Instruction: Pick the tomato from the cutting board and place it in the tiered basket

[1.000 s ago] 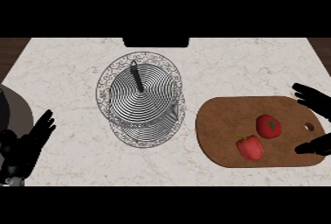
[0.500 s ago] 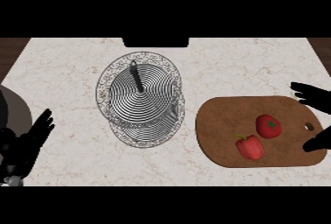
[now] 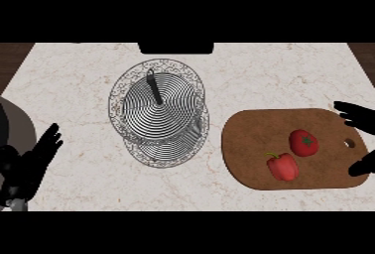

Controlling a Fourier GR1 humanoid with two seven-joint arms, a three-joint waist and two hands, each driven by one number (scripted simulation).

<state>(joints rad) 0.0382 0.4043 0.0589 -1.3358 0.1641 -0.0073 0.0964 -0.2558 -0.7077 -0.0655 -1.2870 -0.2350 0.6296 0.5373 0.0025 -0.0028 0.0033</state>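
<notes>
Round red tomato (image 3: 303, 142), green-stemmed, lies on the cutting board (image 3: 249, 149). Right hand (image 3: 357, 117) mostly cut off, fingers spread; left hand (image 3: 33, 161) fingers straight.

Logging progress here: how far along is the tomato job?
Nothing is done yet. The tomato lies on the cutting board beside a red pepper. The right hand is open at the board's right end, holding nothing. Grasping and moving it to the tiered basket remain.
</notes>
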